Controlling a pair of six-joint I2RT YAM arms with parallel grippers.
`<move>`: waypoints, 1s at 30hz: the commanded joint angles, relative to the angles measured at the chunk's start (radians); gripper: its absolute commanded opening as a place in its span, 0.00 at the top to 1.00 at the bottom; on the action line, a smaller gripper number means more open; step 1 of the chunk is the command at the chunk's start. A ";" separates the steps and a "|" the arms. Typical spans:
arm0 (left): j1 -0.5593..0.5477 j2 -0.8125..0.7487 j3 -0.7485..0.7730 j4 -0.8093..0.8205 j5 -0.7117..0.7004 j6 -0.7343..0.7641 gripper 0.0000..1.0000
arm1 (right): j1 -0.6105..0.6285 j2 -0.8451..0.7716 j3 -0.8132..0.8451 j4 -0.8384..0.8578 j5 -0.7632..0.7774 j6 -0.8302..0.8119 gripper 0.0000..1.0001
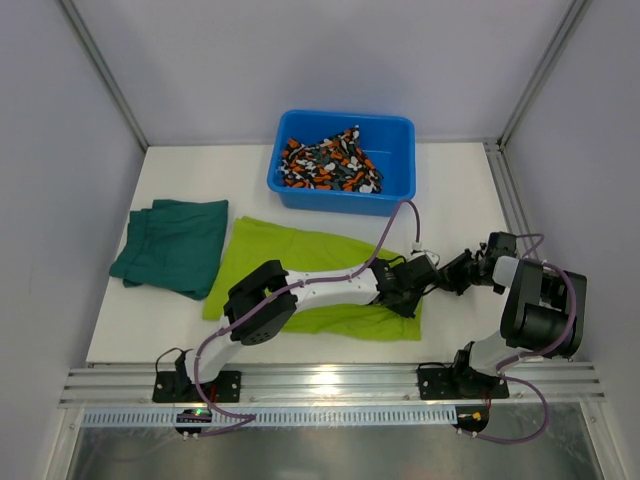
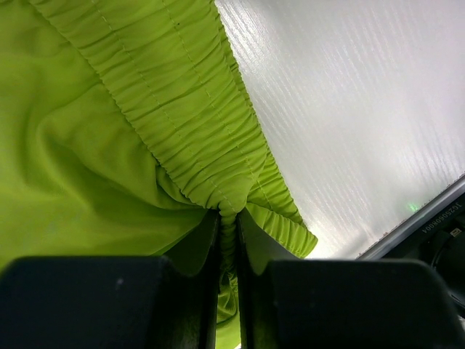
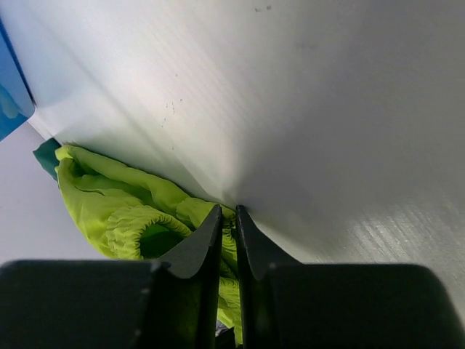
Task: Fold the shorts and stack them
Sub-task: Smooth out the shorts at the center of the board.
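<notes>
Left pincer is clamped on the gathered waistband of the lime shorts. The right pincer has its jaws pressed nearly together with lime cloth in the gap, which I read as a pinch on the same end. That pair lies spread on the surface on the arms' side of the blue tub, its gripped end below the tub's right corner. The teal shorts, apparently already folded, lie off the tub's near-left corner, and the camouflage shorts are inside the tub. Folding the lime pair looks to be the step in hand. Next, both arms need to let go of that end, the left one first, with the cloth still lying spread on the surface.
</notes>
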 commanded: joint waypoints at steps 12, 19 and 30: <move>0.000 -0.079 -0.033 0.035 0.078 0.004 0.76 | -0.001 0.032 0.039 0.109 0.073 0.009 0.96; 0.004 -0.095 -0.043 0.033 0.078 0.011 0.62 | 0.029 0.036 0.094 0.124 0.093 -0.014 0.96; 0.069 -0.099 0.013 0.043 0.219 0.011 0.76 | 0.075 0.065 0.221 0.075 0.190 -0.046 0.96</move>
